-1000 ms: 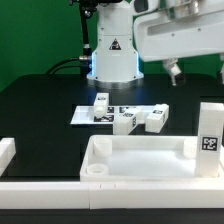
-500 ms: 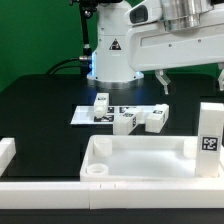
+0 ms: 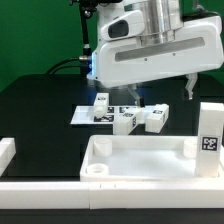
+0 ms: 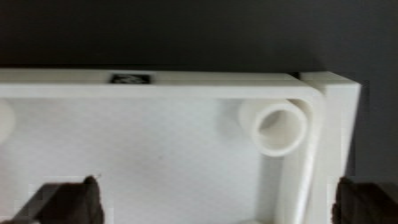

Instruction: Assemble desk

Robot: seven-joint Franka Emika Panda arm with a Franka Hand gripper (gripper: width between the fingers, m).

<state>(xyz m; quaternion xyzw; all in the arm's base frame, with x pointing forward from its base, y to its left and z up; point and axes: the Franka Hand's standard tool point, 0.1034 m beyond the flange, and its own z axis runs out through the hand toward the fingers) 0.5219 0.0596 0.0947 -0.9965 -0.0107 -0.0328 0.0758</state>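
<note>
One tabletop (image 3: 140, 160) lies rim-up along the table's (image 3: 40, 100) near edge. It looks like light, stiff, slick plastic, best pinched across a rim wall. Three legs (image 3: 125, 121) lie behind it. Above, the gripper (image 3: 162, 90) hangs spread and empty.

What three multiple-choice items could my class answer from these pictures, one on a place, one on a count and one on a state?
1. Where does the tabletop lie in the exterior view?
A. nearest the camera, in front of the legs
B. stacked on the legs
C. lifted off the table

2. How many legs show in the exterior view?
A. two
B. four
C. six

3. How is the gripper?
A. shut on a leg
B. shut on the tabletop
C. open, holding nothing

Answers:
1 A, it lies flat at the front, with the legs behind it.
2 B, three are near the middle and one stands upright at the exterior view's right.
3 C, its fingers stand wide apart with nothing between them.
</note>
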